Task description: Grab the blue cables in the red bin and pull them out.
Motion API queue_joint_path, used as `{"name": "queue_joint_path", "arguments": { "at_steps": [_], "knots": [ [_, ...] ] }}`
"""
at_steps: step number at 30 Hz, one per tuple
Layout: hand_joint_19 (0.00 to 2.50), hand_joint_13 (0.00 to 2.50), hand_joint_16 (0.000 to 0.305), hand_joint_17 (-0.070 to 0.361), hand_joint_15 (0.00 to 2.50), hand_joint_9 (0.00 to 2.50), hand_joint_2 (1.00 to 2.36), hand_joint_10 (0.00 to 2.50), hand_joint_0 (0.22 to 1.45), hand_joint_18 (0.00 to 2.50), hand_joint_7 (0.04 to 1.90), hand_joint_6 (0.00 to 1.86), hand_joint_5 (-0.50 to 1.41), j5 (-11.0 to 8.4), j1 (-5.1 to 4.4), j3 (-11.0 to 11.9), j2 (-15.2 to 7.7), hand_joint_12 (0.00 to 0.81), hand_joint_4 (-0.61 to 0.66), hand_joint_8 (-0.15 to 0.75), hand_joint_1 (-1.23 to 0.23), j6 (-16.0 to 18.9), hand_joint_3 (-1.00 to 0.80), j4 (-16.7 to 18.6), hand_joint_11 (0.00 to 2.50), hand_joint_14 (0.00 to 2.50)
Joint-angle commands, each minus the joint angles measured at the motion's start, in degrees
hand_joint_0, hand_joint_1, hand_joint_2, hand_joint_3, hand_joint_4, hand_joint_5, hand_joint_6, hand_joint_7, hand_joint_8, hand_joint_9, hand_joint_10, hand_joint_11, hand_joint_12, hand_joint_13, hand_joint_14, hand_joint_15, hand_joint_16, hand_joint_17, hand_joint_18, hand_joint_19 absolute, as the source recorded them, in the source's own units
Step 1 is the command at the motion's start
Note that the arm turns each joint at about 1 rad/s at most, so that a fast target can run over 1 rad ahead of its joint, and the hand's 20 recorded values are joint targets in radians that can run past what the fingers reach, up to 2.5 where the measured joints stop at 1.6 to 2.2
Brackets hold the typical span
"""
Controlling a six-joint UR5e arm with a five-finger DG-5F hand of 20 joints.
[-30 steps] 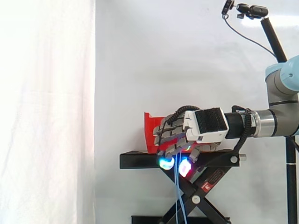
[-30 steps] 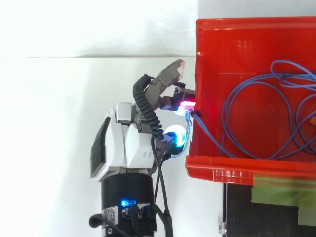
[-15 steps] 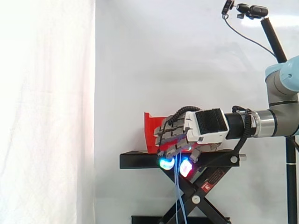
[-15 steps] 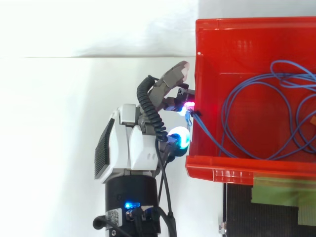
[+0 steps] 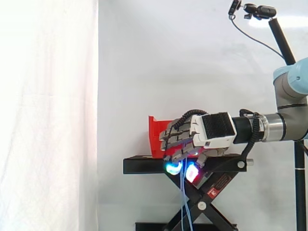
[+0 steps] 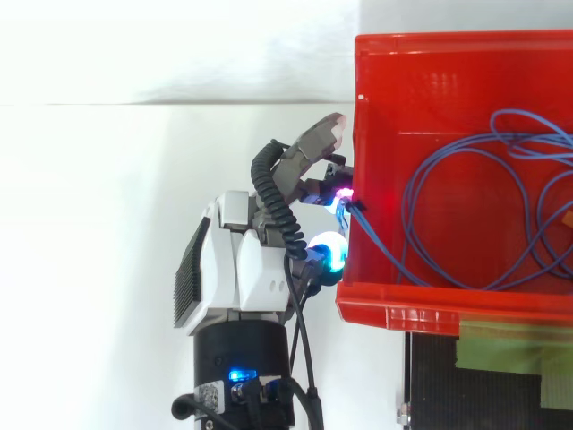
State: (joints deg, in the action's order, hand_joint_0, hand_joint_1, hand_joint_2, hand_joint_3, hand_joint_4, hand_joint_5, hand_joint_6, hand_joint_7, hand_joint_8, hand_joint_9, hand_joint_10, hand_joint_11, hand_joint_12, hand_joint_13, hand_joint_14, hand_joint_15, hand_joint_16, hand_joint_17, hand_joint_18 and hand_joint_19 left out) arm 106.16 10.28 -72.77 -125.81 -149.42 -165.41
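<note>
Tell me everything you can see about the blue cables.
The blue cables are thin, flexible strands lying in loose overlapping loops inside the red bin. One stretch climbs over the bin's wall to the hand, whose curled fingers pinch it outside. In the side view, strands hang down below the hand, past the black stand.

A white curtain [image 5: 48,120] hangs beside a plain white backdrop [image 5: 192,57].

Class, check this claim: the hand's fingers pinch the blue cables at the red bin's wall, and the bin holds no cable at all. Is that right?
Not quite. The top view shows most of the blue cables looping inside the red bin; a strand crosses its wall to the hand, whose fingers do pinch it there.
</note>
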Motion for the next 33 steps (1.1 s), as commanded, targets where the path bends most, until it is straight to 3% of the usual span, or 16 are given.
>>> {"name": "queue_joint_path", "arguments": {
  "at_steps": [1,12,17,21,33],
  "knots": [
    [0.4,0.6,0.044,0.098,0.28,0.69,1.0,0.01,0.82,0.53,0.79,0.01,0.92,0.01,0.0,0.0,0.0,0.317,0.07,0.219,-0.84,0.0,-1.0,0.0,0.33,0.01],
    [0.41,0.63,0.043,0.097,0.29,0.73,1.0,0.01,0.83,0.55,0.89,0.01,1.0,0.01,0.0,0.0,0.0,0.316,0.04,0.219,-0.85,-0.7,-1.0,0.2,0.35,0.01],
    [0.41,0.62,0.044,0.098,0.29,0.72,1.0,0.01,0.82,0.55,0.62,0.01,0.86,0.01,0.0,0.0,0.0,0.317,0.1,0.219,-0.85,-0.7,-1.0,0.3,0.34,0.01],
    [0.42,0.62,0.044,0.099,0.29,0.71,1.0,0.01,0.81,0.55,0.53,0.02,0.82,0.01,0.0,0.0,0.0,0.318,0.11,0.218,-0.85,-0.7,-1.0,0.0,0.33,0.01],
    [0.43,0.62,0.044,0.099,0.29,0.71,1.0,0.01,0.81,0.55,0.51,0.01,0.81,1.24,0.0,0.0,0.0,0.32,0.12,0.221,-0.84,-1.4,-1.0,-1.9,0.33,0.01]
  ]
}}
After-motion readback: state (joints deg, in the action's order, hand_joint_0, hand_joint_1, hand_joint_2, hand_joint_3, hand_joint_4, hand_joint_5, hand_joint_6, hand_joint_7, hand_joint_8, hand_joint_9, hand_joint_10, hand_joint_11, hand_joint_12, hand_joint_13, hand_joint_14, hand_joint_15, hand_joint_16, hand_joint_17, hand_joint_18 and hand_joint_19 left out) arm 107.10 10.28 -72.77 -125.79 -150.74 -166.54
